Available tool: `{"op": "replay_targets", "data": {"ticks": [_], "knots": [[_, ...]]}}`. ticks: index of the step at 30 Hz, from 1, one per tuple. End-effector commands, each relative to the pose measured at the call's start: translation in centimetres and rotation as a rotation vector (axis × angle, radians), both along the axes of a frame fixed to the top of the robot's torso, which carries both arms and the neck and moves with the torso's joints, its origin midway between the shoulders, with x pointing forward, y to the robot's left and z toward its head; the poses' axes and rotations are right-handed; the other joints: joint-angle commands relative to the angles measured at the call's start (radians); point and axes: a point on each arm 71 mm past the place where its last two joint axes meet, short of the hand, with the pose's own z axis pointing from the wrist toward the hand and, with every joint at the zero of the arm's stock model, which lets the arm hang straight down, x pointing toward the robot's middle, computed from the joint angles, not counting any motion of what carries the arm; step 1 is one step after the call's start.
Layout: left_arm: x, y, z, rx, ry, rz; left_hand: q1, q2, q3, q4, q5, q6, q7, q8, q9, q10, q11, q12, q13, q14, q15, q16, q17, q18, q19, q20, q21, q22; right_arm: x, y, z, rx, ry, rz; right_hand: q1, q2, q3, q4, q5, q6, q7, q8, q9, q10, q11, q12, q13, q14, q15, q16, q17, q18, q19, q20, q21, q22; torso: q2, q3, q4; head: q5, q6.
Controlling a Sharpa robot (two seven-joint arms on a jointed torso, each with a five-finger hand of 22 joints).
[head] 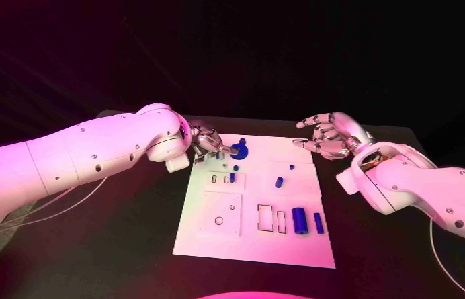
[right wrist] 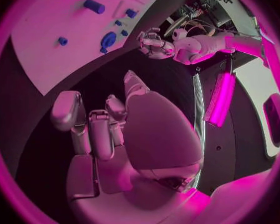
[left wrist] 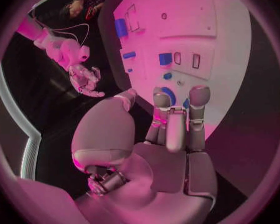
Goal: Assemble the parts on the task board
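Several small blue parts sit on the white board (head: 254,232), which lies in the middle of the black surface (head: 116,245). The round blue disc (head: 239,152) rests near the board's far left corner, and everything else is placed here from that disc. Just beside it, on the near side, a few small blue pegs (head: 232,177) stand in the board. Farther toward the board's right side are two more little blue pieces (head: 279,182). Well apart from the disc, near the board's near right area, a thick blue cylinder (head: 298,220) and a thin blue bar (head: 318,223) lie side by side.

The left hand (head: 206,142) is near the disc, its fingertips (left wrist: 199,95) well above the board; it does not pinch the disc. Its fingers are held close together and bent downward.

The right hand (head: 329,135) hovers off the board's far right corner, well apart from the disc, fingers loosely curled and apart, holding nothing.
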Motion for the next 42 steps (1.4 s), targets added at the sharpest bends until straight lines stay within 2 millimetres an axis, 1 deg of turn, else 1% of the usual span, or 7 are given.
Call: {"op": "replay_targets", "data": {"ticks": [1, 2, 6, 14, 21, 25, 42], "knots": [[0.0, -0.3, -0.3, 0.124, 0.008, -0.063, -0.014, 0.001, -0.008, 0.001, -0.004, -0.005, -0.001, 0.003, 0.002, -0.01, 0.001, -0.005, -0.002, 0.023, -0.004, 0.001, 0.031, -0.01, 0.004, -0.001, 0.004, 0.002, 0.5, -0.4, 0.7, 0.089, -0.046, -0.028, 0.011, -0.001, 0.017, 0.001, 0.009, 0.007, -0.004, 0.01, -0.001, -0.12, -0.004, -0.132, -0.15, -0.048, -0.002, -0.116, -0.148, 0.038, -0.099, -0.002, -0.206, -0.126, 0.0, -0.0006, 0.001, 0.0, -0.002], [0.0, -0.4, -0.3, 0.131, 0.011, -0.07, -0.016, 0.002, -0.01, 0.001, -0.005, -0.006, -0.001, 0.003, 0.003, -0.011, 0.001, -0.006, -0.003, 0.023, -0.004, 0.001, 0.03, -0.01, 0.004, -0.001, 0.005, 0.002, 0.7, -0.5, 0.7, 0.097, -0.046, -0.035, 0.013, -0.005, 0.031, 0.002, 0.016, 0.004, -0.002, 0.016, -0.002, -0.171, -0.005, -0.203, -0.233, -0.096, -0.001, -0.207, -0.26, 0.058, -0.167, -0.001, -0.35, -0.217, 0.0, -0.0006, 0.0011, 0.001, -0.002], [0.0, -1.1, -0.7, 0.164, 0.02, -0.1, -0.028, 0.007, -0.02, 0.001, -0.008, -0.011, 0.0, 0.003, 0.008, -0.017, 0.002, -0.008, -0.006, 0.02, -0.003, -0.003, 0.025, -0.01, 0.0, -0.001, 0.004, 0.001, 1.3, -0.9, 1.0, 0.131, -0.052, -0.064, 0.01, -0.025, 0.108, 0.003, 0.061, -0.008, 0.003, 0.036, -0.004, -0.191, 0.002, -0.377, -0.418, -0.253, 0.007, -0.581, -0.602, 0.062, -0.216, 0.007, -0.518, -0.341, 0.0, 0.0, -0.0011, 0.004, -0.004], [0.3, -2.1, -1.3, 0.185, 0.026, -0.118, -0.029, 0.008, -0.022, 0.001, -0.009, -0.012, 0.0, 0.003, 0.008, -0.019, 0.002, -0.009, -0.008, 0.018, -0.003, -0.004, 0.021, -0.009, -0.001, -0.001, 0.004, 0.001, 1.7, -1.5, 1.1, 0.151, -0.053, -0.113, -0.039, -0.085, 0.276, -0.005, 0.064, 0.032, 0.009, 0.051, -0.014, -0.104, 0.014, -0.691, -0.742, -0.215, 0.017, -0.906, -0.696, 0.059, -0.191, 0.017, -0.676, -0.5, 0.001, -0.0015, -0.0018, 0.007, -0.008], [0.4, -2.9, -1.8, 0.202, 0.05, -0.145, -0.03, 0.011, -0.023, 0.001, -0.008, -0.014, 0.0, 0.002, 0.01, -0.023, 0.003, -0.012, -0.011, 0.018, -0.003, -0.005, 0.021, -0.009, -0.004, 0.0, 0.002, -0.003, 1.8, -1.4, 1.1, 0.177, -0.036, -0.118, -0.076, -0.106, 0.348, -0.034, 0.08, 0.047, 0.031, 0.031, -0.031, -0.078, 0.043, -0.843, -0.907, -0.303, 0.058, -1.111, -0.762, 0.052, -0.267, 0.054, -0.791, -0.602, 0.001, -0.0009, -0.0008, 0.002, -0.008], [0.4, -3.2, -2.0, 0.209, 0.062, -0.158, -0.03, 0.012, -0.023, 0.0, -0.008, -0.015, 0.001, 0.002, 0.01, -0.025, 0.003, -0.013, -0.013, 0.017, -0.003, -0.005, 0.021, -0.009, -0.003, 0.0, 0.003, -0.001, 1.8, -1.4, 1.1, 0.178, -0.039, -0.126, -0.093, -0.108, 0.363, -0.054, 0.08, 0.048, 0.041, 0.024, -0.038, -0.074, 0.055, -0.879, -0.959, -0.344, 0.078, -1.184, -0.799, 0.056, -0.303, 0.079, -0.845, -0.657, 0.001, -0.0016, -0.0009, 0.003, -0.01], [0.7, -3.7, -3.0, 0.221, 0.107, -0.173, -0.021, 0.024, -0.026, -0.001, -0.004, -0.027, 0.004, -0.004, 0.013, -0.048, 0.006, -0.034, -0.041, 0.023, 0.0, 0.004, 0.038, -0.013, 0.006, 0.001, 0.017, 0.022, 1.8, -0.7, 1.2, 0.156, -0.067, -0.113, -0.103, -0.106, 0.374, -0.072, 0.074, 0.045, 0.045, 0.017, -0.043, -0.071, 0.06, -0.895, -0.983, -0.348, 0.084, -1.214, -0.819, 0.059, -0.303, 0.087, -0.864, -0.687, 0.002, -0.0011, 0.0005, -0.005, -0.012]]}}
